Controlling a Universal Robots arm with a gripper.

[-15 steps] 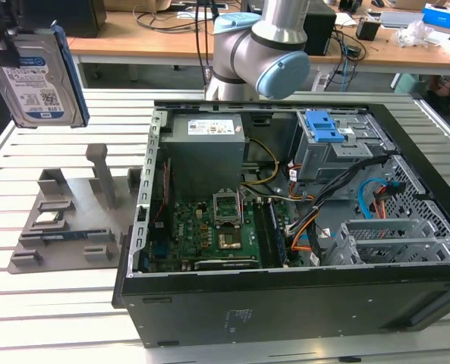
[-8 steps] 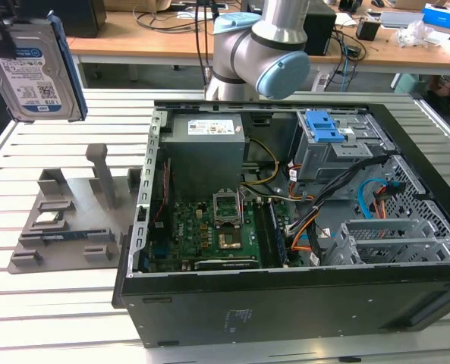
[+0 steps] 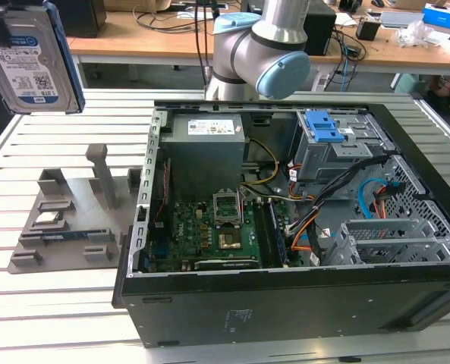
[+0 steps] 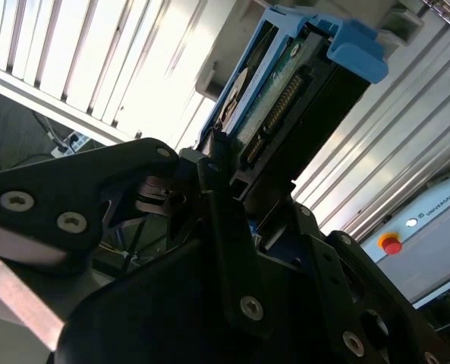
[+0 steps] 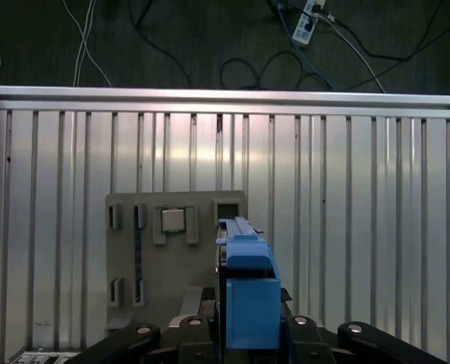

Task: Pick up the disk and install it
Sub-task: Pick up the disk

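The disk (image 3: pixel 31 57), a silver hard drive with a blue-and-white label and a blue carrier frame, hangs upright high above the slatted table at the exterior view's far left, above the grey holder tray (image 3: pixel 65 220). My gripper (image 5: pixel 243 324) is shut on the disk's upper end. In the first wrist view the disk's blue carrier edge (image 5: pixel 247 292) rises between the black fingers (image 5: pixel 297 327). The second wrist view has the disk's connector edge (image 4: pixel 281 102) clamped in the gripper (image 4: pixel 236 193).
An open computer case (image 3: pixel 407 292) lies on the table at the exterior view's right, with a motherboard and a grey drive cage with a blue latch (image 3: pixel 327 136) inside. The arm's base (image 3: pixel 262 53) stands behind the case. The holder tray (image 5: pixel 175 258) carries a thin memory stick (image 3: pixel 58 236).
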